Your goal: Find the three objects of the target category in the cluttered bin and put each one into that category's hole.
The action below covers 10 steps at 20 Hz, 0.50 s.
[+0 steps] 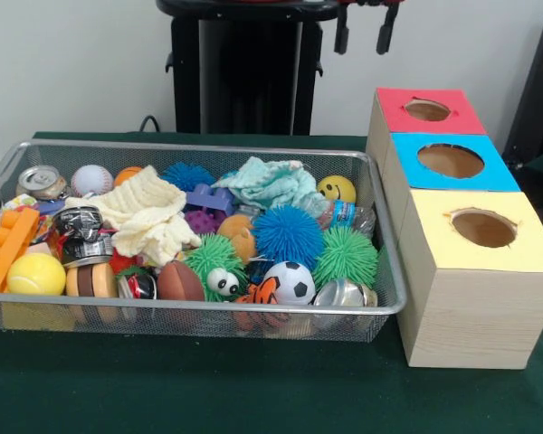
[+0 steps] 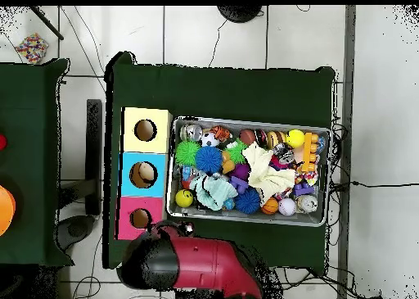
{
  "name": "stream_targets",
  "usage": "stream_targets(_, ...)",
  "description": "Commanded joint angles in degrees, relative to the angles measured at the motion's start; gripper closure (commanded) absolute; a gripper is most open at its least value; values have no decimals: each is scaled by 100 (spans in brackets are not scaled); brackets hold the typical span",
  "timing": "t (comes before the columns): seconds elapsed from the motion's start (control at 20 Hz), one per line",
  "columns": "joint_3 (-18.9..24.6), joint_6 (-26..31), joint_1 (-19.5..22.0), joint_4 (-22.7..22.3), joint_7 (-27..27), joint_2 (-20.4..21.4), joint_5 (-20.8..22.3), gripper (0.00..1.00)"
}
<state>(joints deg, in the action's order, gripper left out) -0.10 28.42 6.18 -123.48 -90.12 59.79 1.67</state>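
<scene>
Front view: bin (image 1: pixel 380 298) well below raised jaws.

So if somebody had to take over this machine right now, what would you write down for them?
Claw: drawn back above the table, holding nothing; it is wide open.
Bin: packed with balls, spiky toys, cloths, cans.
Three boxes beside it: red hole, blue hole, yellow hole.
Overhead, something pale may lie in the blue hole; unclear.
Left: find the three matching things and drop them in their hole.
</scene>
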Motion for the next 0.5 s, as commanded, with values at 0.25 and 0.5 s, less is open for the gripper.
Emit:
stream_targets(0.25, 200, -601, 426, 656, -477, -863, 482, 0)
stream_targets(0.5, 187, -911, 485, 524, -757, -944, 309, 0)
